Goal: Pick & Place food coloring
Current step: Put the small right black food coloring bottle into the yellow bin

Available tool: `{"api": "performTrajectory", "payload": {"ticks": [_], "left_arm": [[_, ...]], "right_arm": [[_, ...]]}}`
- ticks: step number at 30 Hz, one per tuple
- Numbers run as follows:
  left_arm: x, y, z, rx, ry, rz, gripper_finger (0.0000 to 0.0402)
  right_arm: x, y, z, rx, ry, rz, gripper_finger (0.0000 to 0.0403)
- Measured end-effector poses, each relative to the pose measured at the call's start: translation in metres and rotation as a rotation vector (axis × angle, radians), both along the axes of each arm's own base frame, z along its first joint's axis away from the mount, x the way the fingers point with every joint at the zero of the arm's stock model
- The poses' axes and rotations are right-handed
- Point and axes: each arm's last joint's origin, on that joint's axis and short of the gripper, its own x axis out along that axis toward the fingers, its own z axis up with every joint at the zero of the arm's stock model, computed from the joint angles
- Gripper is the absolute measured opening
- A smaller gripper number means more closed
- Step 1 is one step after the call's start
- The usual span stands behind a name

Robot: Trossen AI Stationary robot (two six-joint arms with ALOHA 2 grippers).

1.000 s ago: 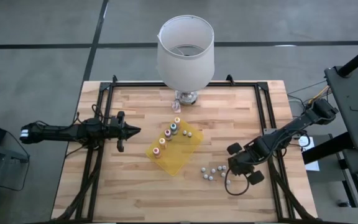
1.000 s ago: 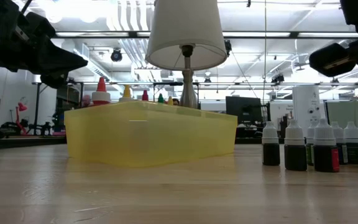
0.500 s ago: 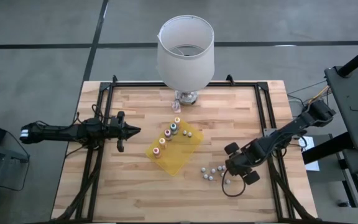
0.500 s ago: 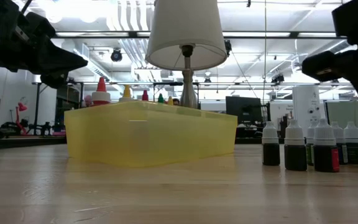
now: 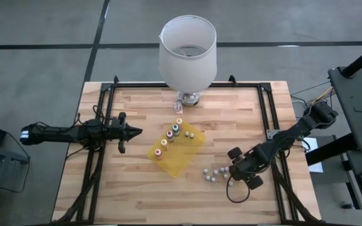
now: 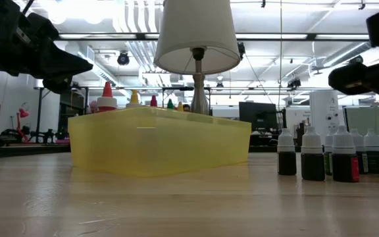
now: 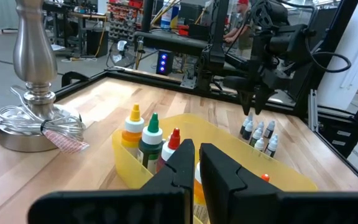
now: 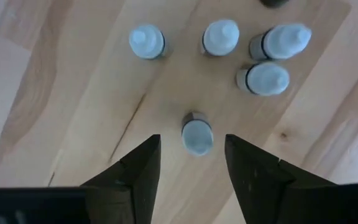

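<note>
1. High view: the white-capped bottles [image 5: 213,174] stand loose on the desk [image 5: 137,194], right of the yellow tray [image 5: 186,161]. The tray already holds the coloured-cap bottles [image 5: 170,134]. The right arm [image 5: 281,139] reaches in from the desk's right edge and ends with its jaws over the right end of the loose group, so it is much the nearer arm. The left arm [image 5: 74,133] waits raised at the left side, pointing toward the tray and well away from the group.

2. Low view: the loose ones prove to be small dark food-colouring bottles [image 6: 312,155] with white caps, all upright beside the tray [image 6: 156,148]. The right jaws hang as a dark shape above the caps, apparently touching none of them.

3. Left wrist view: the left jaws are clenched on nothing. Beyond them lies the tray [image 7: 291,180] with its bottles, and farther off the right arm points straight down over the white-capped group [image 7: 258,134].

4. Right wrist view: the right jaws are released and empty, looking straight down. One bottle [image 8: 197,134] sits between the two fingers [image 8: 135,174] with a gap on each side. Its long axis is vertical, so only the cap shows. The four others [image 8: 146,42] stand apart from it, beyond the fingertips. I judge that a straight descent followed by a squeeze would take this bottle alone, though how high the jaws are above the cap cannot be told here.
</note>
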Motion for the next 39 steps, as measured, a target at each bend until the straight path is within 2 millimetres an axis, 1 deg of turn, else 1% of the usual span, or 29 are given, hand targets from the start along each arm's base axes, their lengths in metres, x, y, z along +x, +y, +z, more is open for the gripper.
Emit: {"api": "performTrajectory", "payload": {"ticks": [10,17,20,28,31,34,39], "left_arm": [[0.0000,0.0000,0.0000,0.000,0.000,0.000,0.0000],[0.0000,0.0000,0.0000,0.000,0.000,0.000,0.0000],[0.0000,0.0000,0.0000,0.000,0.000,0.000,0.0000],[0.0000,0.0000,0.0000,0.000,0.000,0.000,0.0000],[0.0000,0.0000,0.0000,0.000,0.000,0.000,0.0000],[0.0000,0.0000,0.0000,0.000,0.000,0.000,0.0000],[0.0000,0.0000,0.0000,0.000,0.000,0.000,0.0000]], "right_arm": [[0.0000,-0.0001,-0.0056,-0.003,0.000,-0.004,0.0171],[0.0003,0.0001,-0.0058,-0.002,-0.002,-0.004,0.0166],[0.0003,0.0000,-0.0058,-0.002,-0.002,-0.004,0.0147],[0.0001,-0.0002,-0.0077,0.002,-0.008,-0.003,0.0071],[0.0003,0.0000,-0.0075,0.004,-0.011,-0.003,0.0050],[0.0003,0.0000,-0.0075,0.004,-0.011,-0.003,0.0041],[0.0002,-0.0001,-0.0075,0.004,-0.011,-0.003,0.0044]]}}
